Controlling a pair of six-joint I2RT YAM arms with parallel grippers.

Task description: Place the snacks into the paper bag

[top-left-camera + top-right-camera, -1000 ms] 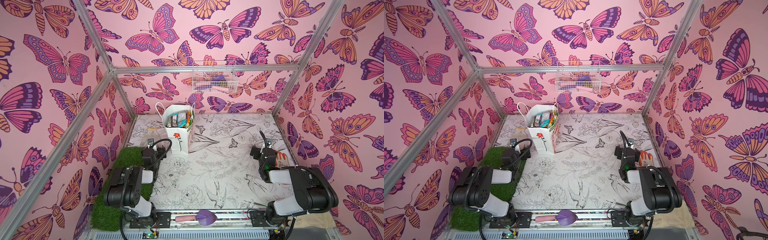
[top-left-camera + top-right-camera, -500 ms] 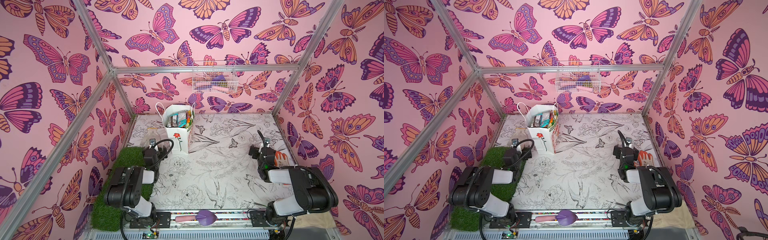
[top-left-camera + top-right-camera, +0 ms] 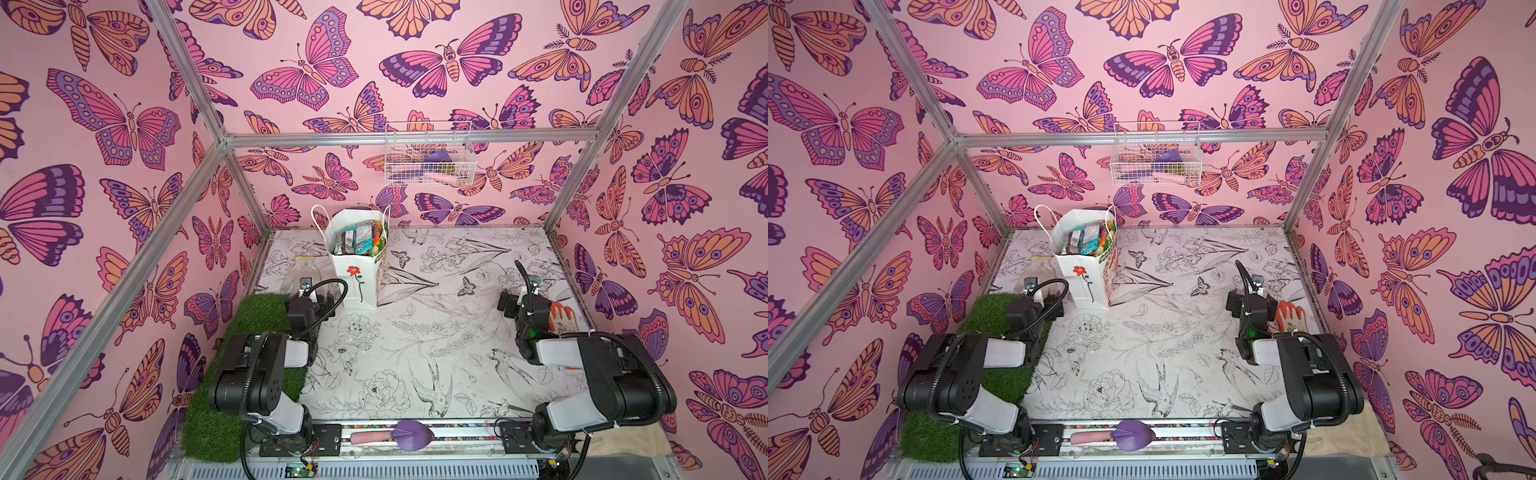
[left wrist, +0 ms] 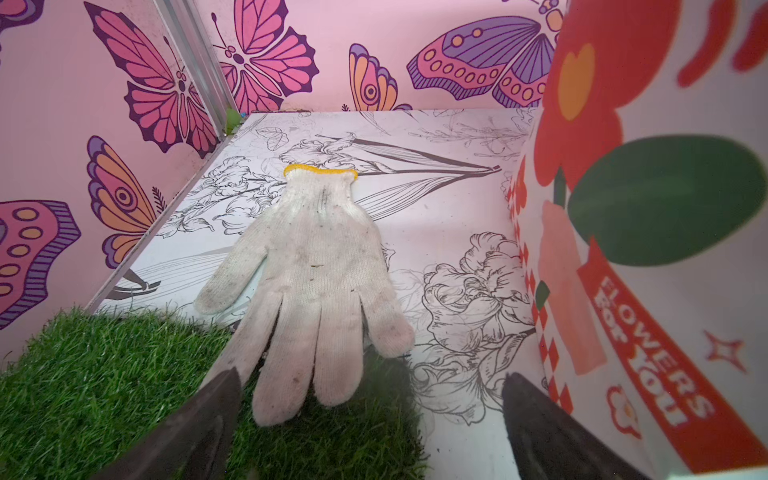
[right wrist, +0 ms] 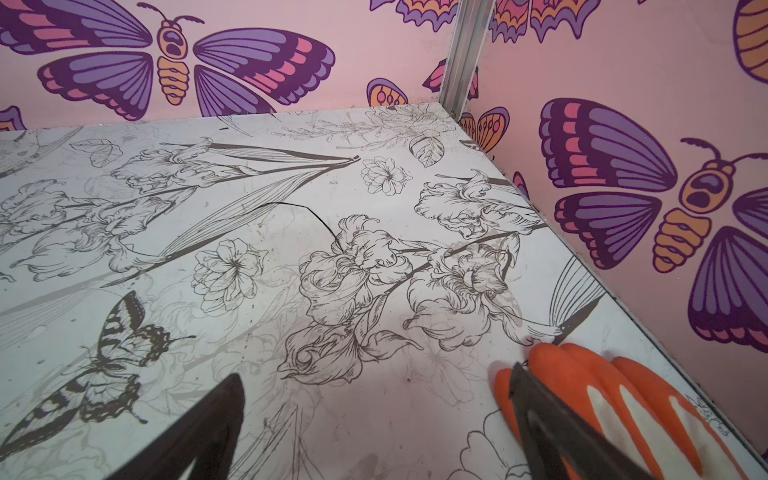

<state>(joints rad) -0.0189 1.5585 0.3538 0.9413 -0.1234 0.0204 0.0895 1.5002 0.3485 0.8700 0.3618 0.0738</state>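
**A:** Snacks (image 3: pixel 359 241) sit packed in the paper bag (image 3: pixel 357 286), upright at the back left of the worktop (image 3: pixel 436 332). I see none loose.

**B:** Pincers?

**A:** Left pincer (image 4: pixel 370 375) gapes wide, empty, just beside the bag. Right pincer (image 5: pixel 376 371) likewise, by the orange glove (image 5: pixel 615 399). Risk: if I swing the left arm carelessly, it clips the bag and tips it.

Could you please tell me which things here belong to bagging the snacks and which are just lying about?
Part of the job:
- paper bag
- snacks, already inside it

Just lying about:
- white glove
- orange glove
- grass mat
- wire basket on the wall
- purple scoop
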